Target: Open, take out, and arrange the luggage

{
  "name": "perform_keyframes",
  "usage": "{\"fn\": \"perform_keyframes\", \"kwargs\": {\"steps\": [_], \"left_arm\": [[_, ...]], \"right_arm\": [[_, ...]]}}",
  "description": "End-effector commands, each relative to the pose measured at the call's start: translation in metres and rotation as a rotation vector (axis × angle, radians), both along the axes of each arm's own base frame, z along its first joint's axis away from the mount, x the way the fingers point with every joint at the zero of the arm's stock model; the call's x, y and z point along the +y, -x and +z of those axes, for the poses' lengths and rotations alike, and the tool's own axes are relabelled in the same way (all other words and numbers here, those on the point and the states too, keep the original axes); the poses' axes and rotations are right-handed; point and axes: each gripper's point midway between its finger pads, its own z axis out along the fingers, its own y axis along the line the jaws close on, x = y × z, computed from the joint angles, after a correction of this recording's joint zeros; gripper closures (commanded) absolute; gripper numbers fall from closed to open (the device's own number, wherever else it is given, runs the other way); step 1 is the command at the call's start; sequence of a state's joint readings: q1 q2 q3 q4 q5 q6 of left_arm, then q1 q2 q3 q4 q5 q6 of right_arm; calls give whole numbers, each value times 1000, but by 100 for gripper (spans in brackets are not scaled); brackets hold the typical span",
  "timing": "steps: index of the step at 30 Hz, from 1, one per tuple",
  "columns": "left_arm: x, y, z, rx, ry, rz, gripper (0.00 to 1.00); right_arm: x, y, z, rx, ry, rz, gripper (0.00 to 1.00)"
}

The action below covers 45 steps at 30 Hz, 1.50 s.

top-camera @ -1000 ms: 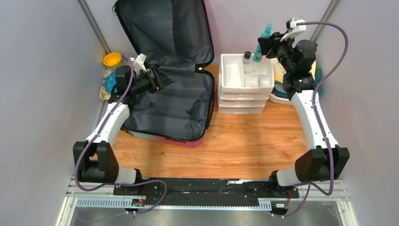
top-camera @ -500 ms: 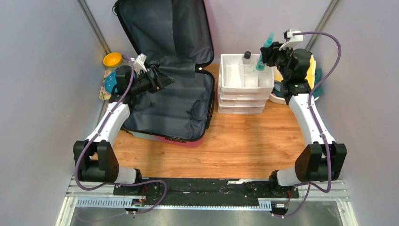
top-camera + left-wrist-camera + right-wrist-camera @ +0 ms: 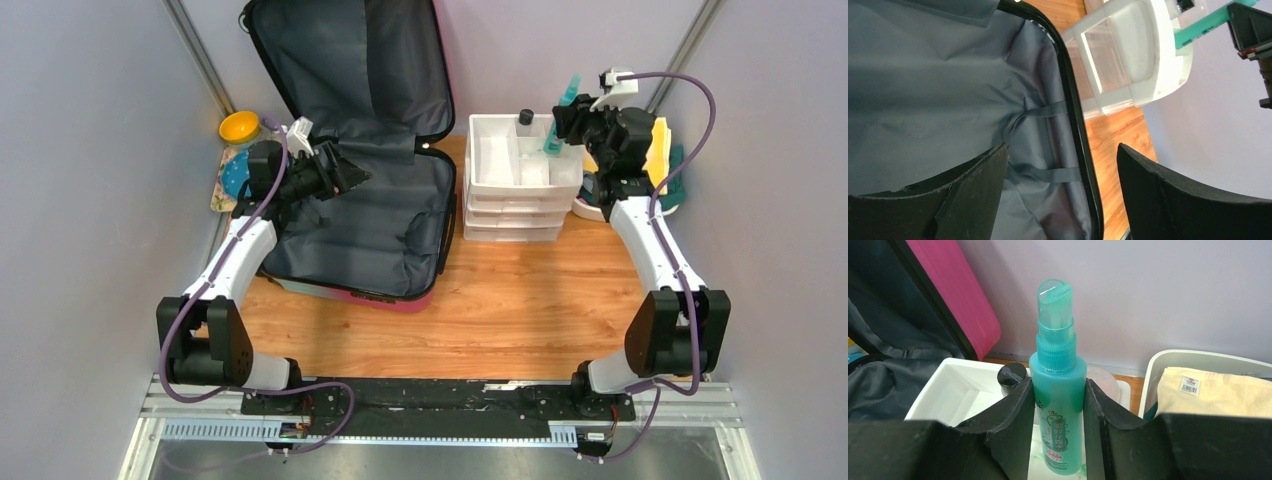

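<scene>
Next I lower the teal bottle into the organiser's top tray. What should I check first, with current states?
1. Grip: ok, right gripper shut on the upright teal bottle.
2. Position: ok, bottle is over the organiser, rear right part.
3. Clearance to black-capped bottle: cannot tell, cap looks close beside the gripper.
4. Bottle base above tray floor: cannot tell, hidden.
5. Other arm clear: ok, left gripper open and empty over the open luggage.

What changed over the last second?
The right end effector, shut on the teal bottle, shifted it slightly down in the top view, toward the white organiser. The left end effector stayed open over the open luggage.
</scene>
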State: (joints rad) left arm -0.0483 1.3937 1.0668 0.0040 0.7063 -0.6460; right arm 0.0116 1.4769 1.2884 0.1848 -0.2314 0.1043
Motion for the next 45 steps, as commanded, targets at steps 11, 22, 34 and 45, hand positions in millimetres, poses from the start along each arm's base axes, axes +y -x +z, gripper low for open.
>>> {"fn": "perform_keyframes", "kwargs": {"steps": [11, 22, 34, 45], "left_arm": [[8, 1, -1, -29, -77, 24, 12], [8, 9, -3, -29, -88, 10, 12], [9, 15, 2, -55, -96, 10, 11], [5, 24, 8, -107, -110, -44, 11]], "right_arm": [[-1, 12, -5, -39, 38, 8, 46], [11, 32, 45, -102, 8, 74, 31], [16, 92, 92, -70, 21, 105, 29], [32, 167, -34, 298, -1, 149, 34]]}}
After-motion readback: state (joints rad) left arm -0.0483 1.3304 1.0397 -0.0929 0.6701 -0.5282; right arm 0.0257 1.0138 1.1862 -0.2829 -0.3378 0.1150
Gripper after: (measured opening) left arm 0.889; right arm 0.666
